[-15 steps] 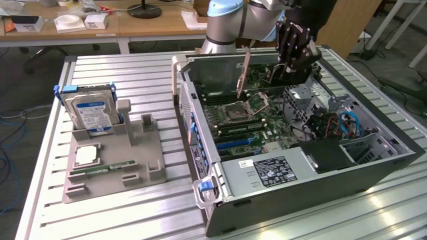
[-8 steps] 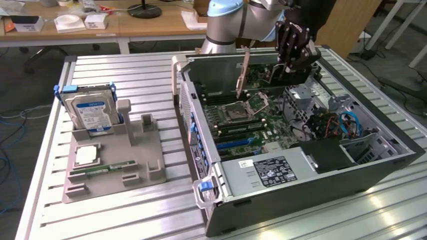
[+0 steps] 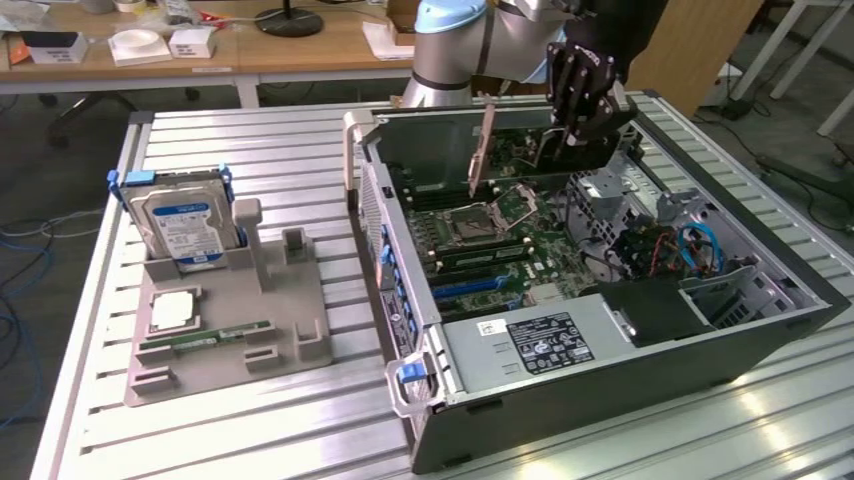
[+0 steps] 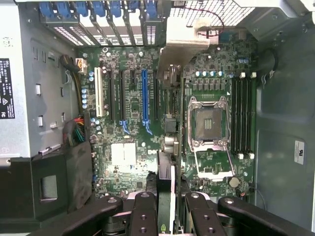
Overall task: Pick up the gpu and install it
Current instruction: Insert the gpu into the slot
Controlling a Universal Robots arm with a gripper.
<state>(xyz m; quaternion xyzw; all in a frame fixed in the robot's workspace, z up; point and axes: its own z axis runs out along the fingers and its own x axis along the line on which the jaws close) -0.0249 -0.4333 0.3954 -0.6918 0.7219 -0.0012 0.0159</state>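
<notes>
Slatted table [image 3: 267, 150] bears the open case [image 3: 627, 400]; claw [image 3: 587, 120] points down, clenched on the gpu [image 4: 167, 172], slots [image 4: 144, 98] free below.

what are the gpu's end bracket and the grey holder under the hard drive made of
The end bracket of the gpu looks like bare sheet metal: silvery, thin, softly reflective. The grey holder looks like matte plastic, perhaps printed: even colour, no shine, blocky shapes.

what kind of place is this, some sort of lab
Probably a robotics lab or workshop bench: an open computer case sits on a slatted metal table, the gripper holds the gpu over its motherboard, and a grey fixture alongside carries a hard drive.
</notes>
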